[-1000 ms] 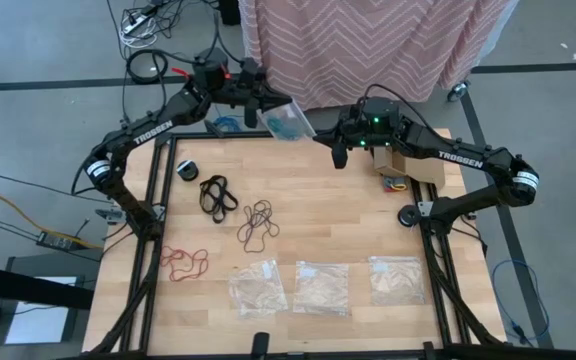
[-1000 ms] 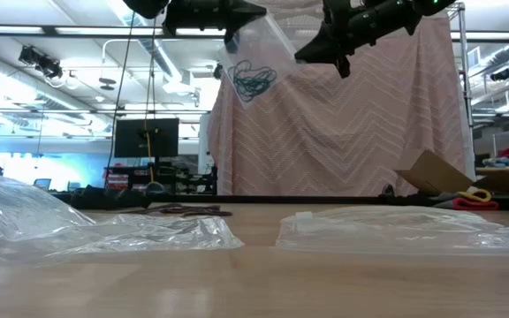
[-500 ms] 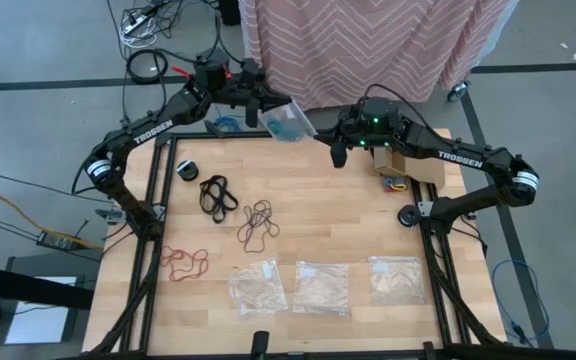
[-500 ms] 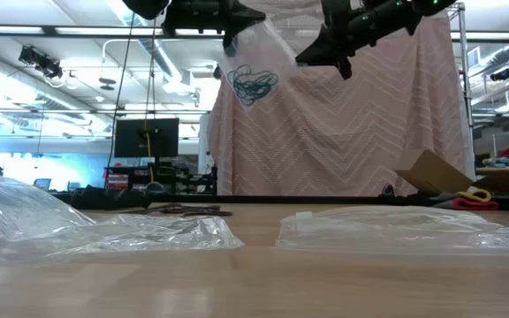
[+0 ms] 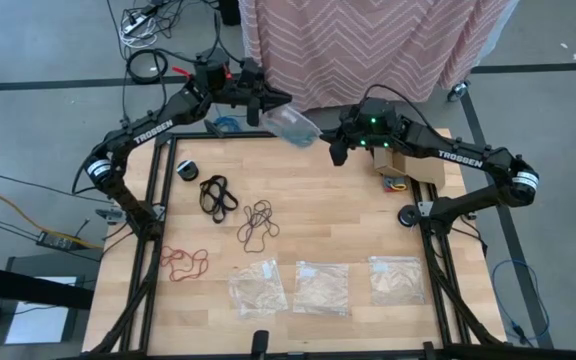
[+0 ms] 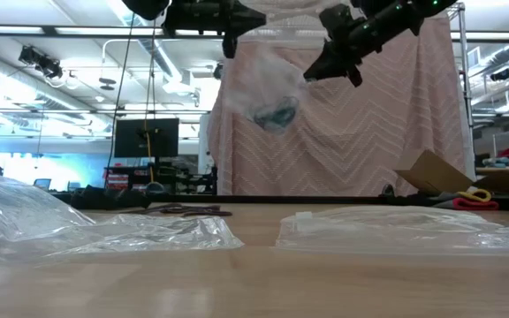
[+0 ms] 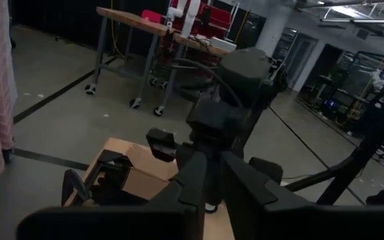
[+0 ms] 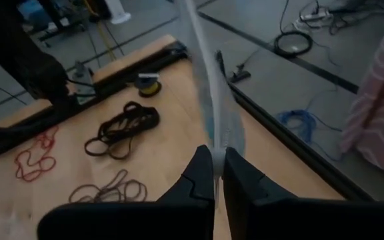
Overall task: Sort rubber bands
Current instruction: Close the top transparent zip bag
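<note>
- Down swings the airborne clear bag (image 5: 290,127): a moment ago it was stretched between both grippers, now it has dropped off the left one and sags lower, blurred, at 12 o'clock above the table's far edge.
- Left gripper (image 5: 261,100) has let go; its fingers stand slightly apart with nothing between them, high at 11 o'clock.
- Right gripper (image 5: 336,150) is clenched on the bag's thin edge, up at 1 o'clock. The wrist view shows the plastic pinched between both fingers.
- One teal-blue cluster of rubber bands (image 6: 275,116) rides inside that hanging bag, bunched at its low end.
- Three more clusters lie loose on the wooden table (image 5: 348,215), one of each colour.
- Black cluster (image 5: 218,193) sits at 10 o'clock.
- Dark brown cluster (image 5: 257,222) lies just beside it, nearer the centre, apart from the black.
- Red cluster (image 5: 184,262) is at 8 o'clock, near the left edge.
- Three flat clear bags (image 5: 320,286) line the near edge from 7 to 5 o'clock, side by side and not touching.
- One cardboard box (image 5: 410,167) stands at 2 o'clock under the right arm.
</note>
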Motion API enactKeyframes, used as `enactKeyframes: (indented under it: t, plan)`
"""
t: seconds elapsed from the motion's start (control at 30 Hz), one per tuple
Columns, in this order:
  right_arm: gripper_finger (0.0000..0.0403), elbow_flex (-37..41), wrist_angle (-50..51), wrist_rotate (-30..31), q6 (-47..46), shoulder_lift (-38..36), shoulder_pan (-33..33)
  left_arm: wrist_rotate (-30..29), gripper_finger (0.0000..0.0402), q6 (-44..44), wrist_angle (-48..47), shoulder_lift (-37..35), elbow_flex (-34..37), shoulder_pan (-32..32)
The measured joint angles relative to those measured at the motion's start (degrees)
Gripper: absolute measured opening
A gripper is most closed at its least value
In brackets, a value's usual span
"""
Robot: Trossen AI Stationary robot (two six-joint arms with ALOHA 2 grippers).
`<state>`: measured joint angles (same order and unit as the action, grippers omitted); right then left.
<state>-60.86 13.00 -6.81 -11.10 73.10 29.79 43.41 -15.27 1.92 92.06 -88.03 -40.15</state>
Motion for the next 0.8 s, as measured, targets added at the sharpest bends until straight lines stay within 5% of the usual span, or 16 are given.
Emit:
enactKeyframes:
  t: [0.47, 0.8]
  plan:
    - [0.0009, 0.0, 13.1, 11.9, 0.0, 0.0, 1.7, 3.9, 0.0083, -3.7, -0.5, 0.0, 0.0, 0.1]
    - [0.0009, 0.0, 19.5, 11.7, 0.2, 0.0, 3.3, 3.9, 0.0083, -3.5, -0.7, 0.0, 0.0, 0.8]
